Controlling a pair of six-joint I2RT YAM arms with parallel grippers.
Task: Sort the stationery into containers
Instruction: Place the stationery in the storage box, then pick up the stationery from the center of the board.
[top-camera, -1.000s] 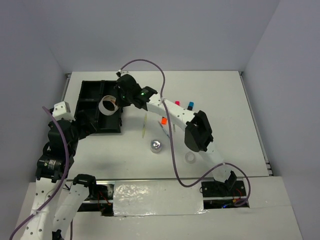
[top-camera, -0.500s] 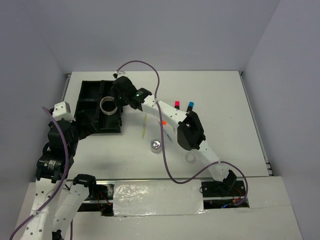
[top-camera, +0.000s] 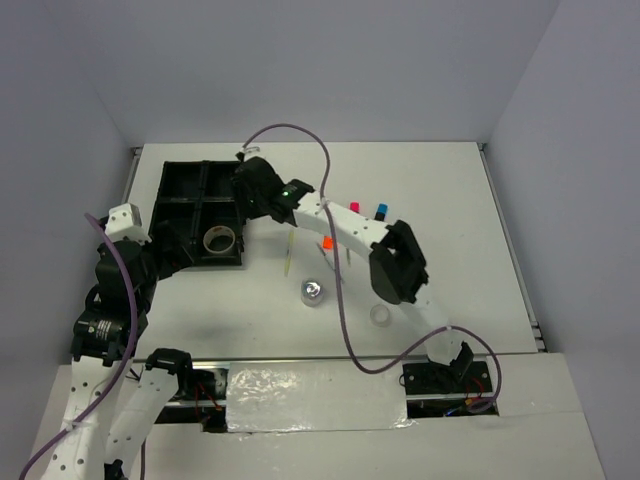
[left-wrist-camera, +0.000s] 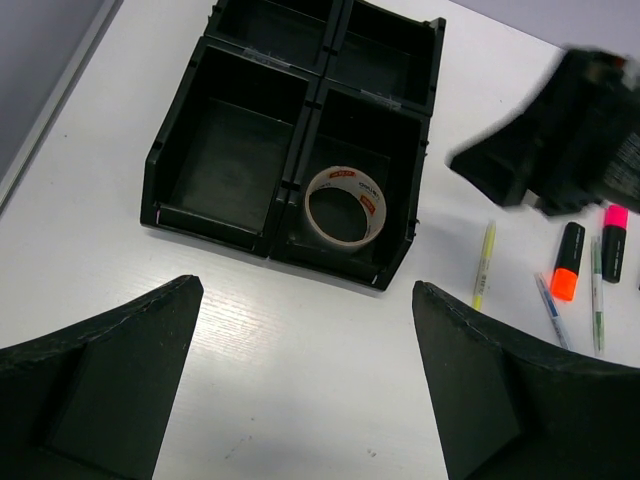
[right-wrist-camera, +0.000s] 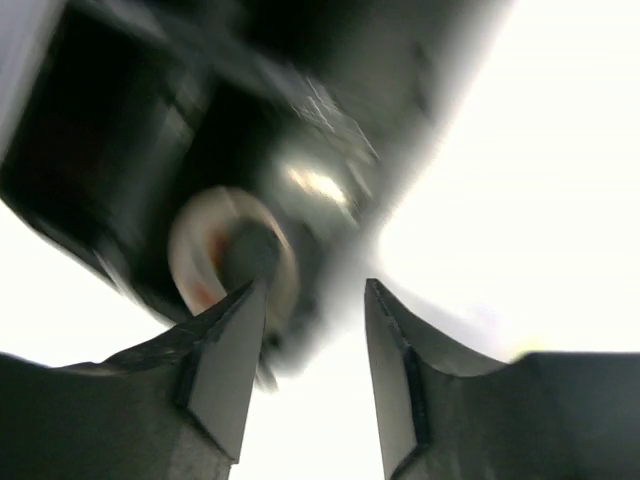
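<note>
Tape roll lies flat in tray near the open, empty right end effector.

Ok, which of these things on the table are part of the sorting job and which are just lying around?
Job: black four-compartment tray, tape roll in it, clear tape roll, silvery round piece, orange highlighter, pink highlighter, blue highlighter, yellow pen, thin pens.
Just there: purple cable, silver tape strip at near edge.

The tray was black, the tape roll cream with red print; black highlighters had an orange cap, pink cap, blue cap.
</note>
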